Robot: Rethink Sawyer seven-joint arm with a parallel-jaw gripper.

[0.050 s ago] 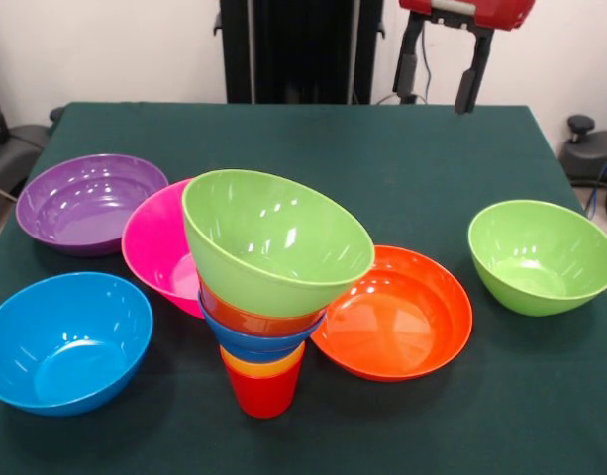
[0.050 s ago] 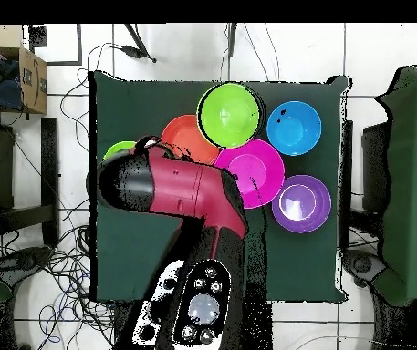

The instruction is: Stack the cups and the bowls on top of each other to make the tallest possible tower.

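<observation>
No legible text, label, brand or number anywhere.

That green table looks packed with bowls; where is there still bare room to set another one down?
Bare cloth on the table lies behind the bowls, toward the gripper, and in front between the tower and the lone lime bowl. The tower, pink bowl and orange bowl crowd the middle.

Green tablecloth (image 1: 432, 168); cardboard box (image 2: 31, 77); floor cables (image 2: 61, 273).
</observation>
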